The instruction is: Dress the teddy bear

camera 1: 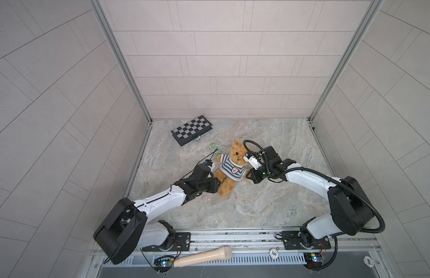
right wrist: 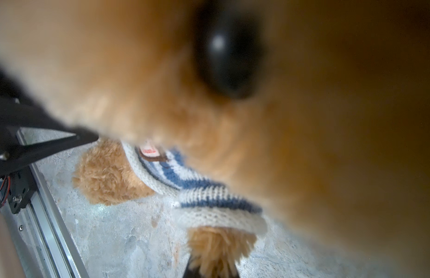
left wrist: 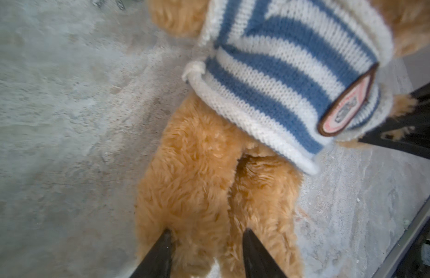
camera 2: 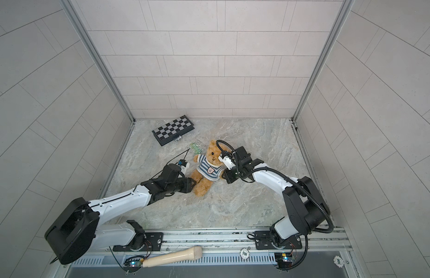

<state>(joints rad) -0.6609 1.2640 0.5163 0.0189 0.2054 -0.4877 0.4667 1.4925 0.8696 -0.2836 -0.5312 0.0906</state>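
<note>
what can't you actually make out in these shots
- Right wrist view: the blurred head of the teddy bear fills most of the frame, and paw fur covers the fingertips of the right gripper.
- Left wrist view: the edge cuts off the left gripper. It is unclear whether it pinches the leg or just straddles it.
- Both top views: green bits beside the bear's head are too small to identify.
- Left wrist view: the print on the badge of the sweater is blurred.

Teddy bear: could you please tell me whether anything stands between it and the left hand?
Nothing visible does. The left hand straddles one leg of the teddy bear, with only fur between its fingers.
</note>
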